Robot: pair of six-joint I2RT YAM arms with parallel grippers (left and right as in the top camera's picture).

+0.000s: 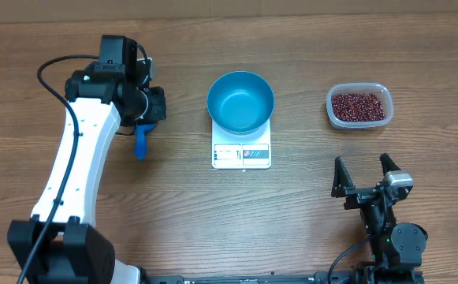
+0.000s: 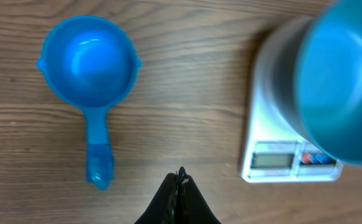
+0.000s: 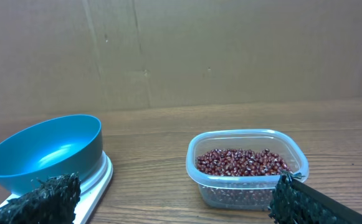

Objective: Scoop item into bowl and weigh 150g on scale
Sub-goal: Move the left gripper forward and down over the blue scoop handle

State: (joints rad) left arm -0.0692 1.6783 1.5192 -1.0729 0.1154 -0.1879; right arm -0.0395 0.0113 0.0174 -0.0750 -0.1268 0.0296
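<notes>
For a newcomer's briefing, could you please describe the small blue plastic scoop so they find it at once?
Find the white square scale carrying the deep blue bowl. Left of it lies the small blue plastic scoop; only it has a handle.

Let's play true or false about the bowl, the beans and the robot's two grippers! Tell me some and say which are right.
The bowl sits on the scale. True.
The bowl is full of beans. False: it is empty; the beans are in the tub.
The left gripper holds the scoop. False: it is shut on nothing; the scoop lies on the table.
The right gripper is open. True.
The scoop is empty. True.
</notes>
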